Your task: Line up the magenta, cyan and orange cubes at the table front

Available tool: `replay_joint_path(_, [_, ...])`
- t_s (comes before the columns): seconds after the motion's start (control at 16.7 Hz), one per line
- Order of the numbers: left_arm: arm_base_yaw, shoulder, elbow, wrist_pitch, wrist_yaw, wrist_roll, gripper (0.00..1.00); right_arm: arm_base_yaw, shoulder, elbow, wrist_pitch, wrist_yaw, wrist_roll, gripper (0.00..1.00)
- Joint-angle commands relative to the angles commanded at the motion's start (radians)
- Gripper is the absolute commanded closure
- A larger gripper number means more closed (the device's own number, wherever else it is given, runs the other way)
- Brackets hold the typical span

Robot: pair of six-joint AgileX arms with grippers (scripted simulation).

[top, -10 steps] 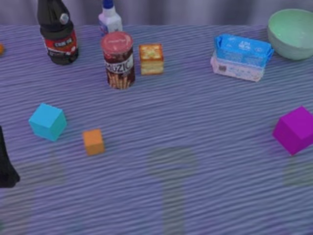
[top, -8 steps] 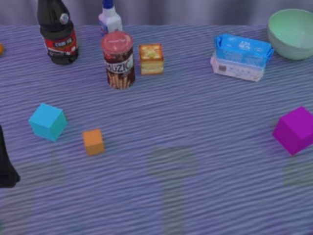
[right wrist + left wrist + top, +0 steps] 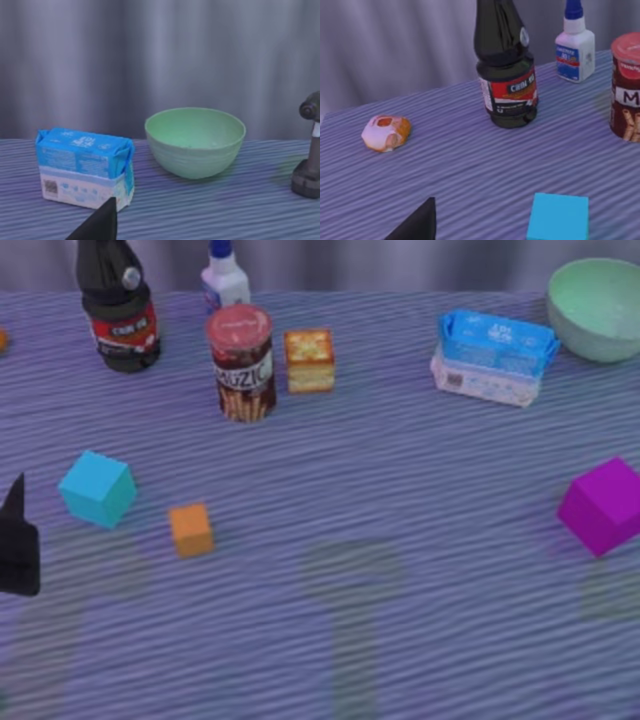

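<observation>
— What do you see from above?
— Your left gripper (image 3: 18, 540) sits at the table's (image 3: 400, 640) left edge, just beside the cyan cube (image 3: 97, 488); you cannot tell how its fingers stand. The orange cube (image 3: 190, 529) lies near the cyan one, and the magenta cube (image 3: 603, 505) sits at the right edge.

— And the wrists?
— Left wrist: the cyan cube (image 3: 559, 218) lies in front of a dark bottle (image 3: 505, 65). Right wrist: a green bowl (image 3: 195, 141) and a blue packet (image 3: 85, 167); the right gripper's state is unclear.
</observation>
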Motion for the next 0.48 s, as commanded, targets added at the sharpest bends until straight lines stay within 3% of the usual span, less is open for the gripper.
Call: replay_joint_path(0.48, [-0.140, 0.882, 0.586, -0.424, 0.000, 0.373, 0.00, 0.000, 0.000, 0.000, 0.000, 0.000, 0.000, 0.00])
